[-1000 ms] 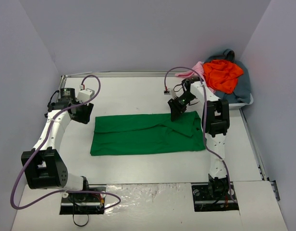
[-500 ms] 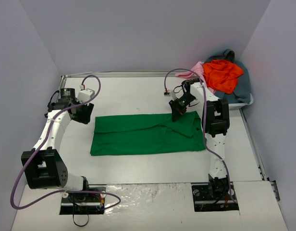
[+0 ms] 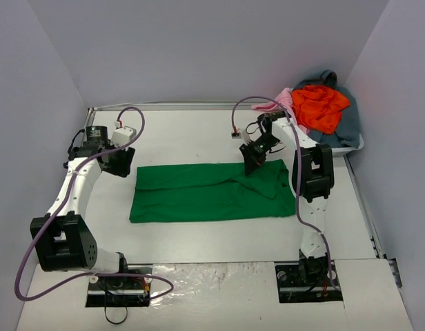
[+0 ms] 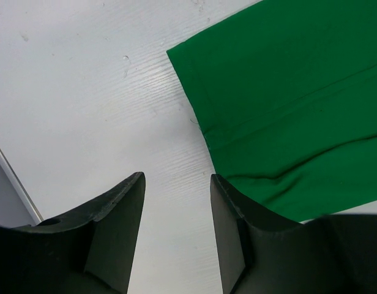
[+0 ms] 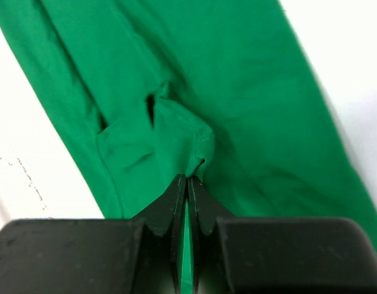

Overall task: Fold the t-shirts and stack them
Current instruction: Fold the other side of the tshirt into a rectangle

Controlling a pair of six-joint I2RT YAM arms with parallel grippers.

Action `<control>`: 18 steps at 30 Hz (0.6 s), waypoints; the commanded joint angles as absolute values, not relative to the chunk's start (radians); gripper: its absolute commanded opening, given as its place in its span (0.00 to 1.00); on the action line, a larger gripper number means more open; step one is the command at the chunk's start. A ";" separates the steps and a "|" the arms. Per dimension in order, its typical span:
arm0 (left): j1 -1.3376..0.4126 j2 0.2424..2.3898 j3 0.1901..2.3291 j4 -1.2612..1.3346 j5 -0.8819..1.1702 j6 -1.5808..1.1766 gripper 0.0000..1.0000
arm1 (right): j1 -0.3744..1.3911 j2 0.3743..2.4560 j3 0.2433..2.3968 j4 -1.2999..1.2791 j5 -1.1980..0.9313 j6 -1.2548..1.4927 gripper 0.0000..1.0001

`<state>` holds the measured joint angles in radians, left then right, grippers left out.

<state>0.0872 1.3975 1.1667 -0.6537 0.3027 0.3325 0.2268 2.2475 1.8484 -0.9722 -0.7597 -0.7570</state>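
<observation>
1. Green t-shirt [image 3: 212,192] lies flat mid table [image 3: 199,131], in a long strip; other shirts [image 3: 321,105] heaped far right.
2. Soft, light, limp. Prob sags if lifted by one point, so take edges/corners.
3. Right gripper [image 5: 187,177] pinches a pucker at the far edge; left gripper [image 4: 176,184] is spread, empty, over table beside the left corner.
4. Right wrist cam shows the pinched fold; top cam can't resolve it.

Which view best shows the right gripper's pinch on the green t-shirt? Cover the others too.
Right wrist view: the right gripper is shut on a pucker of the green t-shirt, close up. Top view: it sits at the shirt's far edge, too small to judge. Left wrist view: only a shirt corner.
</observation>
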 commanded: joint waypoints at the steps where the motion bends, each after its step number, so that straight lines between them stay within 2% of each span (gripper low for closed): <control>1: 0.095 1.353 1.175 -0.670 0.331 0.331 0.46 | 0.238 2.171 1.812 -1.025 -0.755 -0.753 0.00; 18: 0.095 1.342 1.163 -0.669 0.354 0.331 0.46 | 0.304 2.108 1.727 -1.019 -0.768 -0.739 0.00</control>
